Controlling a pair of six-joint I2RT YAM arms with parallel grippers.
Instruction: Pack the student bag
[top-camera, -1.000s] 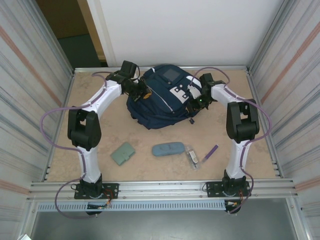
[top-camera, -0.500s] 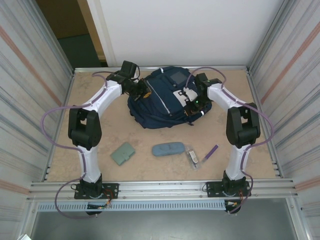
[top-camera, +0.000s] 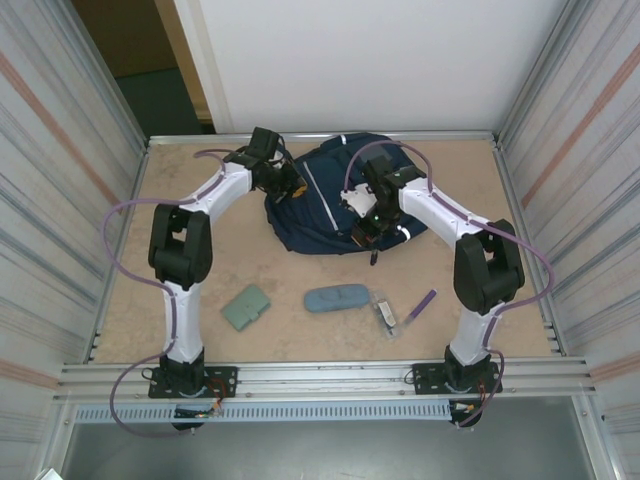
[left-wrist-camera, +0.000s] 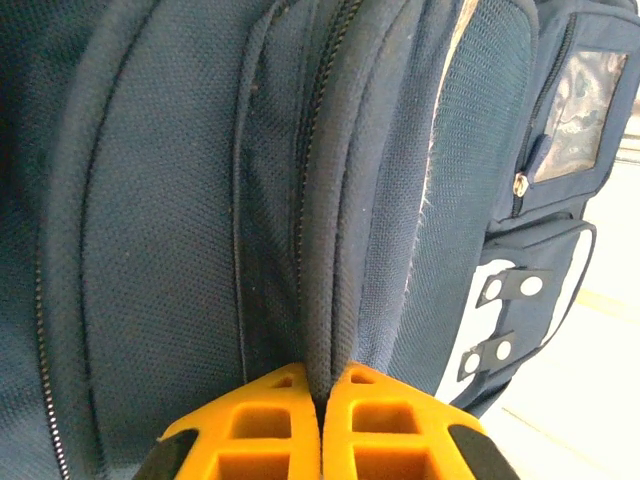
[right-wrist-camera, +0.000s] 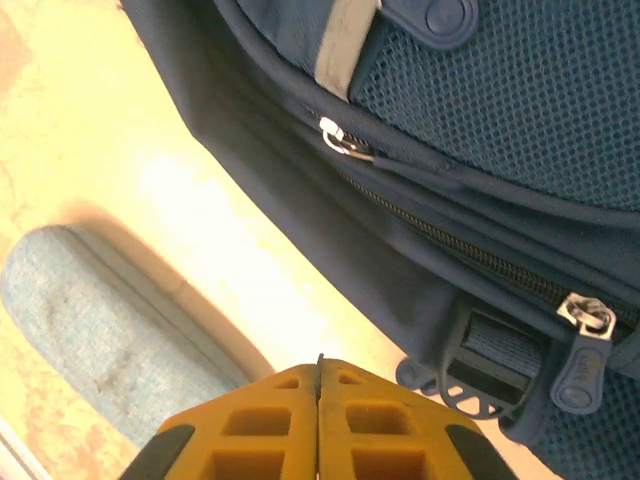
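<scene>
The student bag (top-camera: 325, 205), a big navy backpack with white patches, lies at the back middle of the table. My left gripper (top-camera: 287, 186) is at the bag's left side. In the left wrist view its orange fingers (left-wrist-camera: 265, 420) are shut on a raised fold of the student bag (left-wrist-camera: 330, 250) beside a zip. My right gripper (top-camera: 371, 226) hangs over the bag's front right edge. In the right wrist view my right gripper (right-wrist-camera: 320, 372) is shut, just off the student bag (right-wrist-camera: 470, 180), with only a thin dark sliver showing between the tips.
On the near half of the table lie a green wallet (top-camera: 246, 307), a blue-grey oval case (top-camera: 336, 298), a clear packet (top-camera: 382, 311) and a purple pen (top-camera: 422, 304). The oval case (right-wrist-camera: 95, 320) is below my right gripper. Pale striped walls close both sides.
My right gripper has swung left and nearer across the bag's front. The left gripper has edged right, still pinching fabric. The bag has shifted slightly to the right.
</scene>
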